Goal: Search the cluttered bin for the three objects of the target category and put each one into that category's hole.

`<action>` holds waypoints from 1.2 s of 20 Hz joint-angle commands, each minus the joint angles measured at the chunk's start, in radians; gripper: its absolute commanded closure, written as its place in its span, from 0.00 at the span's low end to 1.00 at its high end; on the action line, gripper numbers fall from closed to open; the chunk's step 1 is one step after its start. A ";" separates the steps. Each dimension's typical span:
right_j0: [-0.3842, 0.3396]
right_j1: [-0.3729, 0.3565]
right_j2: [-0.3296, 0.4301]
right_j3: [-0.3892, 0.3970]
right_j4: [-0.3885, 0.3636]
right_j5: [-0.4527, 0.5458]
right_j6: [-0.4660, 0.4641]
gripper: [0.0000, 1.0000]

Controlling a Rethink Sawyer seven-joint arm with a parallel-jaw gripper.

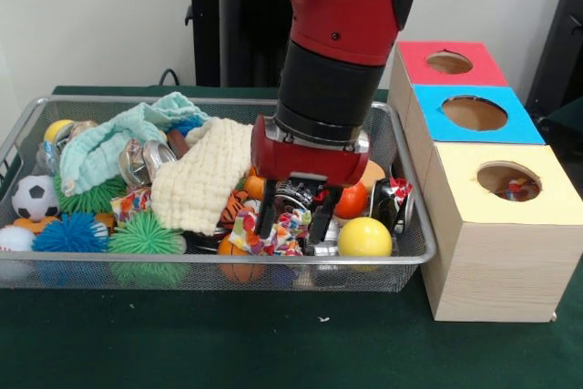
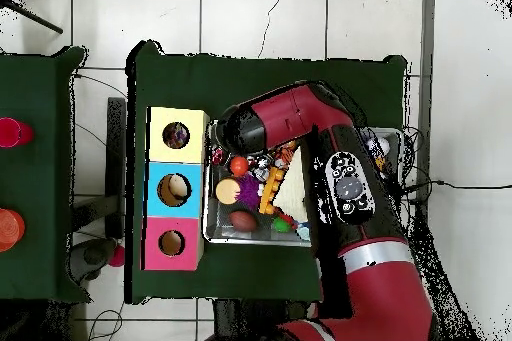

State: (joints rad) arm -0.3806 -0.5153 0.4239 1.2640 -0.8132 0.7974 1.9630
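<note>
Inside wire bin (image 1: 414, 257), fingers (image 1: 267, 220) spread wide, patterned cloth (image 1: 287, 227) seemingly between them.

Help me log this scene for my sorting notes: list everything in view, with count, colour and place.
Wire bin: one, silver, on the green table.
Sorting box: one, wooden, beside the bin; red, blue and yellow tops, each with a hole; something lies in the yellow hole.
Yellow ball: one, at the bin's front, by the gripper.
Spiky balls: blue and two green, front of the bin.
Soccer ball: one, black and white, bin's end away from the box.
Cloths: cream, mint, patterned, mid-bin.
Cans: at least two, silver.
Arm: red and black.
Gripper: open, down among the clutter.
</note>
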 commanded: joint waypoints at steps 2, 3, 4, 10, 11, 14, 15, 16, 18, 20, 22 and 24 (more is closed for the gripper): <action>0.009 0.077 0.008 -0.053 -0.164 0.020 -0.413 0.00; 0.012 0.084 0.007 -0.062 -0.176 0.027 -0.425 0.00; 0.013 0.087 0.005 -0.061 -0.184 0.020 -0.417 0.00; 0.005 0.122 0.006 -0.082 -0.187 0.043 -0.400 0.00; 0.003 0.125 0.007 -0.082 -0.177 0.061 -0.404 0.00; -0.017 0.134 0.024 -0.082 -0.116 0.088 -0.377 1.00; -0.023 0.136 0.032 -0.083 -0.100 0.102 -0.386 1.00; -0.025 0.130 0.040 -0.082 -0.078 0.131 -0.401 1.00; -0.024 0.118 0.050 -0.087 -0.040 0.185 -0.417 1.00; -0.022 0.104 0.053 -0.092 -0.016 0.220 -0.426 1.00; -0.023 0.094 0.054 -0.094 0.010 0.245 -0.421 1.00; -0.026 0.095 0.058 -0.099 0.024 0.256 -0.449 0.00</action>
State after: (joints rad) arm -0.3841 -0.4299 0.4243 1.1754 -0.8288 0.8999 1.8678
